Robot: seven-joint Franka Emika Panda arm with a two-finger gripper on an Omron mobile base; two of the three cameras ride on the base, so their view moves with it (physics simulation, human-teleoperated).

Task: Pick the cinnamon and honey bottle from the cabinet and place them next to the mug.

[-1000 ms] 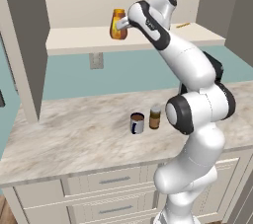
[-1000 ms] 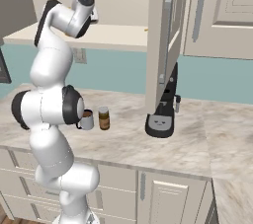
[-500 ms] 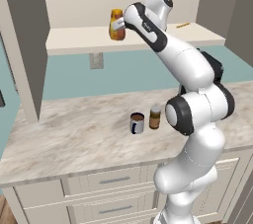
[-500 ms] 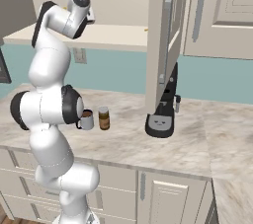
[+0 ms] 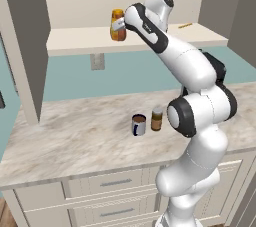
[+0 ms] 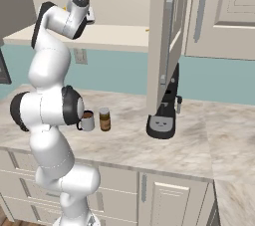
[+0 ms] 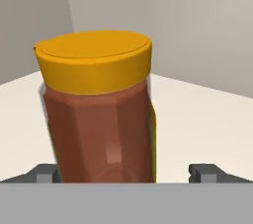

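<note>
The hand view got right up close on the honey bottle (image 7: 96,114): one wide yellow-orange cap, faceted reddish-brown body, a strip of yellow-green label down its right side, standing upright on the pale shelf (image 7: 197,119) of the cabinet (image 5: 30,46). The tool (image 7: 126,173) was spread wide, one dark fingertip (image 7: 44,173) poking up on either side of the bottle's base with a clear gap on the right side, so the bottle sat between the jaws and I couldn't tell whether either one touched it. From the left base view the same bottle (image 5: 118,24) looked amber with a dark label, sitting just in front of the tool (image 5: 125,23) at the shelf's front edge; the right base view had the arm's wrist blocking that spot, but it did show a dark coffee machine (image 6: 163,115) on the table (image 6: 209,140) way off to the side and an open cabinet door (image 6: 167,31) above it. Far below the tool there was one mug (image 5: 139,124), blue-grey with brown liquid, and one cinnamon (image 5: 157,119) jar, dark brown with a pale lid, just beside each other on the table. Count: one bottle, one jar, one mug.
</note>
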